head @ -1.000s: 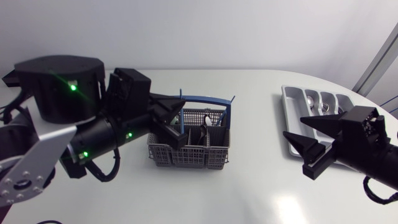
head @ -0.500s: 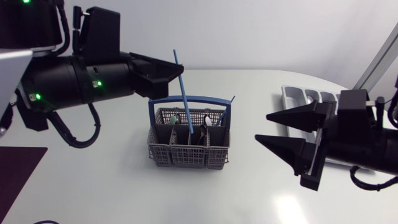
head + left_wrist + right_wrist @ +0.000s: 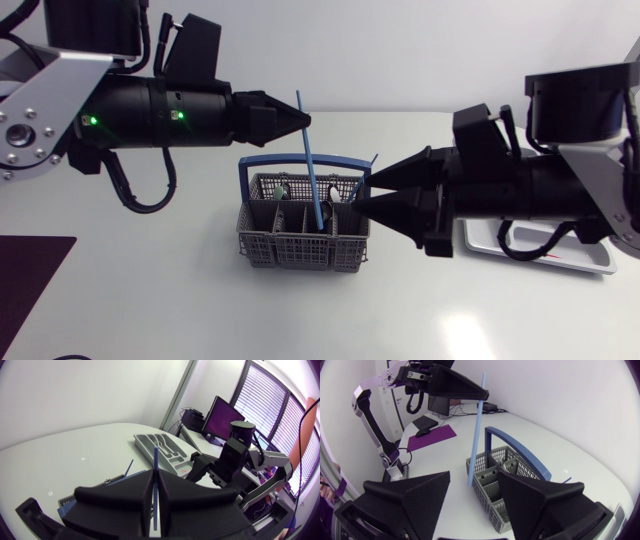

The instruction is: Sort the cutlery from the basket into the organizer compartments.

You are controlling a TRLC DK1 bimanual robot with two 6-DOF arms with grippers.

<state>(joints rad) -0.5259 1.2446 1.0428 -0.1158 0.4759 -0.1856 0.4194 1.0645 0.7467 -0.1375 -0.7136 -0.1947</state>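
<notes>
Lifting seems in hand: a long thin blue stick (image 3: 310,165) is pinched by the left gripper (image 3: 303,118) over the blue-handled grey mesh basket (image 3: 300,250) at centre, the right gripper (image 3: 362,191) is spread wide, and it must reach the stick next to take it from the left.

light: bright, even | glare: white patch on table (image 3: 465,335) | shadows: soft, faint under basket (image 3: 300,250)

My left tool (image 3: 303,119) and right tool (image 3: 363,192) are matt black and plastic-looking. The blue utensil (image 3: 312,170) looks like smooth plastic. The basket (image 3: 300,248) is grey plastic mesh with a smooth blue handle (image 3: 300,158). The organizer (image 3: 145,446) is smooth grey plastic, and the white bench (image 3: 180,300) shines faintly.
</notes>
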